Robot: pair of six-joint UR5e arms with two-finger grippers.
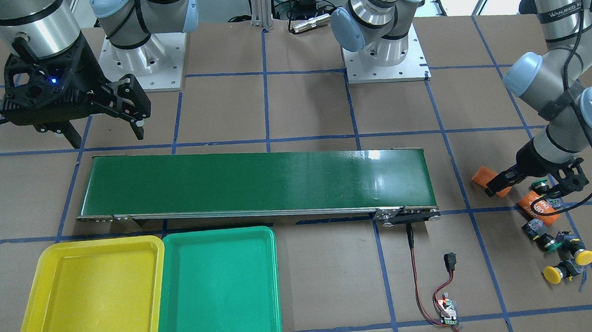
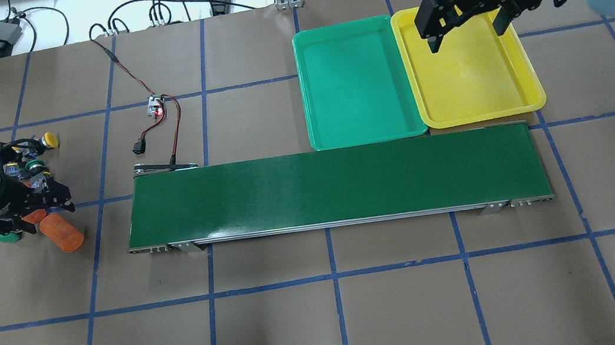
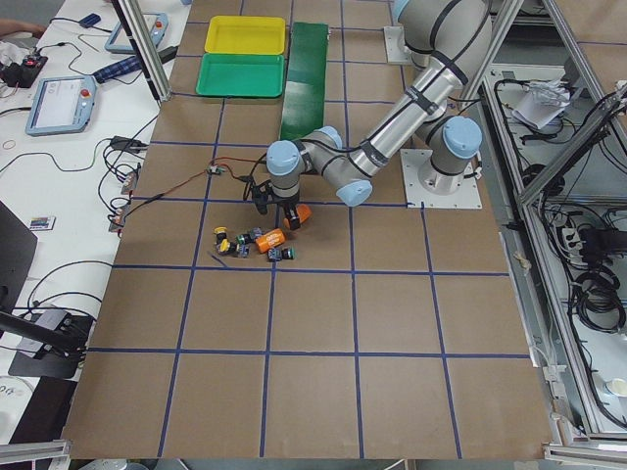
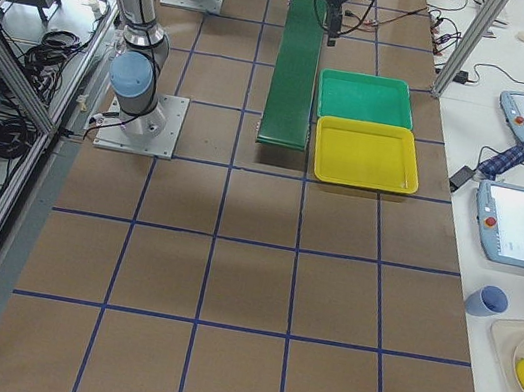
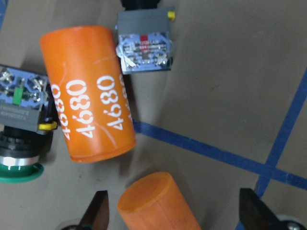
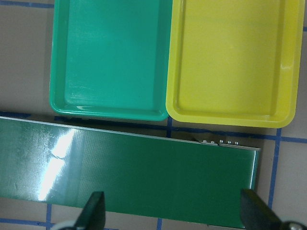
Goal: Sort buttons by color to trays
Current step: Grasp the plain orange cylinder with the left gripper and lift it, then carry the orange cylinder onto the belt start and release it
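Observation:
Several buttons lie in a cluster at the table's end: yellow-capped ones (image 1: 583, 256) (image 1: 552, 274) and green-capped ones (image 1: 549, 244) (image 1: 539, 185). My left gripper (image 1: 527, 191) hangs open low over this cluster. In the left wrist view its fingers (image 5: 98, 213) straddle a plain orange cylinder (image 5: 158, 201), with a green-capped button (image 5: 19, 158) and a grey button body (image 5: 144, 43) beyond. The yellow tray (image 2: 473, 73) and green tray (image 2: 356, 89) sit side by side, both bare inside. My right gripper (image 2: 467, 40) hovers open and empty above the conveyor belt's end beside the yellow tray.
A long dark green conveyor belt (image 2: 333, 187) runs across the table beside the trays. An orange cylinder printed "4680" (image 5: 86, 115) lies among the buttons. A small controller board with red and black wires (image 2: 156, 106) lies beyond the belt's end.

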